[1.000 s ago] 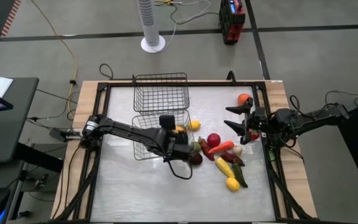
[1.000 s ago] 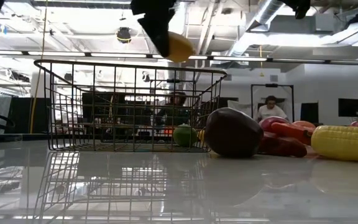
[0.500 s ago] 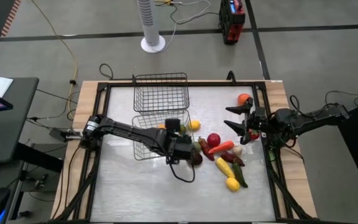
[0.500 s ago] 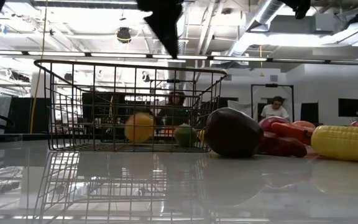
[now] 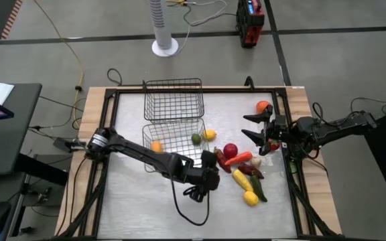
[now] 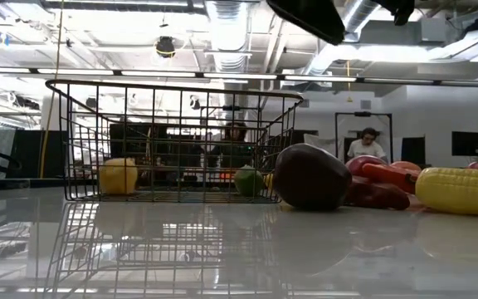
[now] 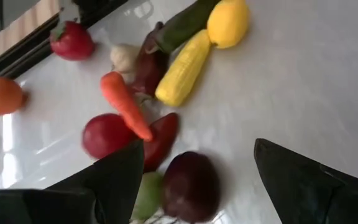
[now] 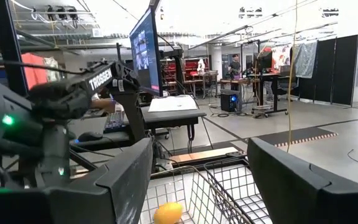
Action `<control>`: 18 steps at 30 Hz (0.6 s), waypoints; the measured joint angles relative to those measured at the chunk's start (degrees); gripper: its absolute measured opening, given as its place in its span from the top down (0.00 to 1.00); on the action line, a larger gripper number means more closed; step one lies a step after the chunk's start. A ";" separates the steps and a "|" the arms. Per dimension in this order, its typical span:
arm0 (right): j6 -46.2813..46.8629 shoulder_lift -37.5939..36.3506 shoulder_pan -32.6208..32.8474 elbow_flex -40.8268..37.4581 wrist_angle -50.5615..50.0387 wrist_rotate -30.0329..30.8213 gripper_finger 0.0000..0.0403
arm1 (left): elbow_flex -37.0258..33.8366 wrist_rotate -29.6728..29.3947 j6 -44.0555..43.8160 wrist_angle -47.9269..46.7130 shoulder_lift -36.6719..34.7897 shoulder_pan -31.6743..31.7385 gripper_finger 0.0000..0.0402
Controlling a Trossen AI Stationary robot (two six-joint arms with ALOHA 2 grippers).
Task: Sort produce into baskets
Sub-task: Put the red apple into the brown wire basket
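High view: we note two wire baskets, the far basket (image 5: 173, 99) at the table's far edge and the near basket (image 5: 173, 144) just in front of it, near the table's (image 5: 133, 207) middle. Inside the near basket lie an orange-yellow fruit (image 5: 156, 146) at its left side and a green lime (image 5: 196, 139) toward its right; the low view shows both resting on the basket floor, well apart. The left gripper (image 5: 210, 175) hangs over the table just in front of the near basket's right corner, beside the loose pile; in the left wrist view its jaws stand wide, holding nothing, above a dark purple piece (image 7: 190, 186). We record the pile toward the table's right side: a red apple (image 5: 230, 150), carrot (image 5: 238, 159), corn (image 5: 241, 180), a lemon (image 5: 250, 198), and an orange (image 5: 263, 106) near the far right corner. The right gripper (image 5: 254, 127) waits at the right edge, jaws wide apart and empty.
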 joint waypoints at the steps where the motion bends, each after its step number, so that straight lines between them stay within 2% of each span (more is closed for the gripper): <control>1: 0.00 0.00 0.00 0.00 0.00 0.02 0.28 | -0.40 0.07 -0.41 0.65 0.02 0.03 0.27; 8: -0.15 0.00 -0.13 0.00 0.60 0.13 0.28 | 0.56 0.62 -3.62 1.42 0.24 -0.26 0.27; 14: -0.11 0.04 -0.13 0.00 0.92 0.15 0.28 | 1.43 0.39 -3.85 2.33 5.68 -2.54 0.27; 18: -0.09 0.07 -0.12 0.00 0.84 0.14 0.28 | 7.17 -2.74 -1.90 -2.16 10.75 -3.28 0.27</control>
